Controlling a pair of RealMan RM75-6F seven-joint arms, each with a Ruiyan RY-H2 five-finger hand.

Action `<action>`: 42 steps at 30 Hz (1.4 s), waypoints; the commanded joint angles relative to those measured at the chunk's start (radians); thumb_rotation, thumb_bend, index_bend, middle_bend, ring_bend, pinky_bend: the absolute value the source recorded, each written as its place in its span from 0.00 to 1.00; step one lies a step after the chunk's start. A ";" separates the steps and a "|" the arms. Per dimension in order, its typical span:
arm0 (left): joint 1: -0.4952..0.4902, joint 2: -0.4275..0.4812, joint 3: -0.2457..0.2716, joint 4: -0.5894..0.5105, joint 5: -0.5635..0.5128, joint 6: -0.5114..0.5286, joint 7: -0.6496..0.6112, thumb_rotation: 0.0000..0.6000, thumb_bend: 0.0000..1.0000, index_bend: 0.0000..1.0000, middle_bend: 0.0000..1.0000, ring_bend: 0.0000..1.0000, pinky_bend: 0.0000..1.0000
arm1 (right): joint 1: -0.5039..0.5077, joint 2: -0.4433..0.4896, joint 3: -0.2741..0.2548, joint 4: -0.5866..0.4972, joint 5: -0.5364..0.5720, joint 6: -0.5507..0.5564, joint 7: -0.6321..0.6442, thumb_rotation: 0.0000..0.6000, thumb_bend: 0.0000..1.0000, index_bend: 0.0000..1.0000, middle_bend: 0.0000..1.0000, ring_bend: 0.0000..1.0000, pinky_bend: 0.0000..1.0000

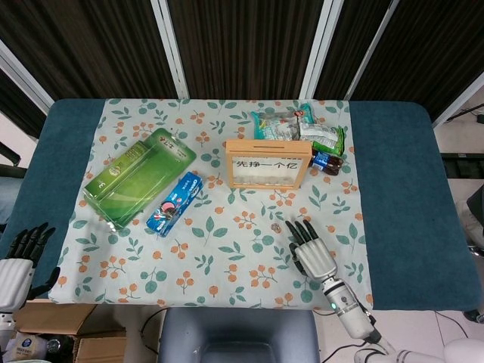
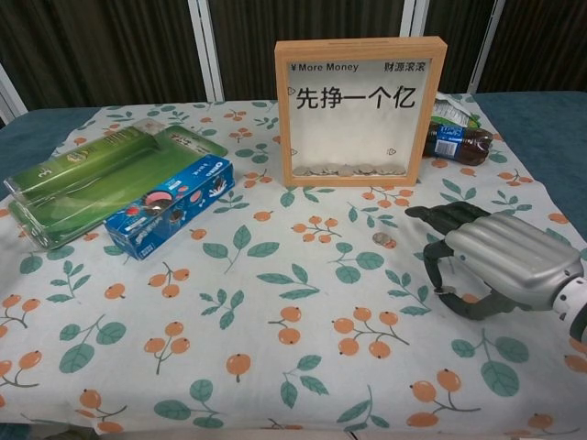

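Head view: the right hand (image 1: 310, 248) lay palm-down on the floral tablecloth (image 1: 227, 257) near the front edge, fingers spread, a coin pinched between thumb and index finger. Another coin (image 1: 277, 226) lay on the cloth just beside its fingertips, between the hand and the wooden coin-bank frame (image 1: 268, 163). The left hand (image 1: 21, 257) hung off the table's left edge, fingers apart and empty.

Chest view: the right hand (image 2: 491, 261) arched over the cloth, thumb curled beneath, a coin gripped between thumb and index fingertips. Another coin (image 2: 380, 239) lay apart from the fingertips, well short of the coin-bank frame (image 2: 360, 110). The gripped coin was visible under the hand.

Judgement: for a clean pick, the fingertips should settle on the coin, slide it slightly and pinch its edge; the soft cloth could bunch under pressure.
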 commanded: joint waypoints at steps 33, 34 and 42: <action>0.002 -0.001 -0.001 0.012 0.004 0.012 -0.032 1.00 0.40 0.00 0.00 0.00 0.05 | 0.003 -0.012 0.002 0.037 -0.030 0.037 0.054 1.00 0.57 0.64 0.04 0.00 0.00; 0.002 -0.001 -0.001 0.012 0.004 0.012 -0.032 1.00 0.40 0.00 0.00 0.00 0.05 | 0.003 -0.012 0.002 0.037 -0.030 0.037 0.054 1.00 0.57 0.65 0.04 0.00 0.00; 0.003 -0.002 0.000 0.015 0.002 0.012 -0.034 1.00 0.40 0.00 0.00 0.00 0.05 | 0.003 -0.015 0.005 0.037 -0.023 0.033 0.052 1.00 0.60 0.71 0.06 0.00 0.00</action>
